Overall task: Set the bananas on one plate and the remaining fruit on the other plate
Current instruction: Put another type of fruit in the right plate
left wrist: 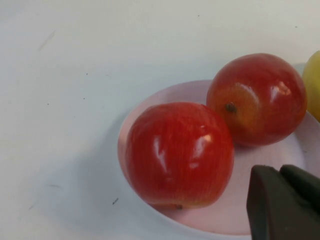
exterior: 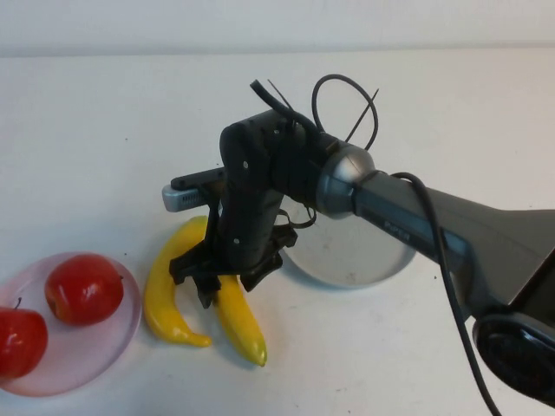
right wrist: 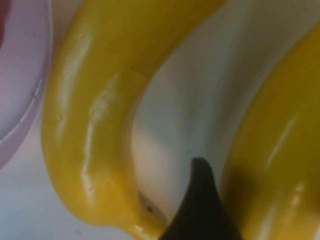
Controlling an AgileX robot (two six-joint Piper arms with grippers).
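Two yellow bananas lie side by side on the table, the left banana [exterior: 165, 299] and the right banana [exterior: 243, 325]. My right gripper [exterior: 230, 279] is low over them, open, with its fingers either side of the right banana's upper part. In the right wrist view one dark finger [right wrist: 200, 200] stands between the left banana [right wrist: 95, 115] and the right banana [right wrist: 280, 150]; the other finger is hidden. Two red apples [exterior: 84, 288] [exterior: 17, 340] sit on the pink plate [exterior: 82, 360]. The grey-blue plate [exterior: 355, 256] lies behind the right arm, partly hidden. My left gripper [left wrist: 282, 175] is shut, off to the side of the pink plate [left wrist: 165, 97].
The right arm [exterior: 434, 225] stretches from the right across the grey-blue plate. The white table [exterior: 104, 130] lies bare at the back and left. A banana's edge [left wrist: 314, 80] shows next to the pink plate in the left wrist view.
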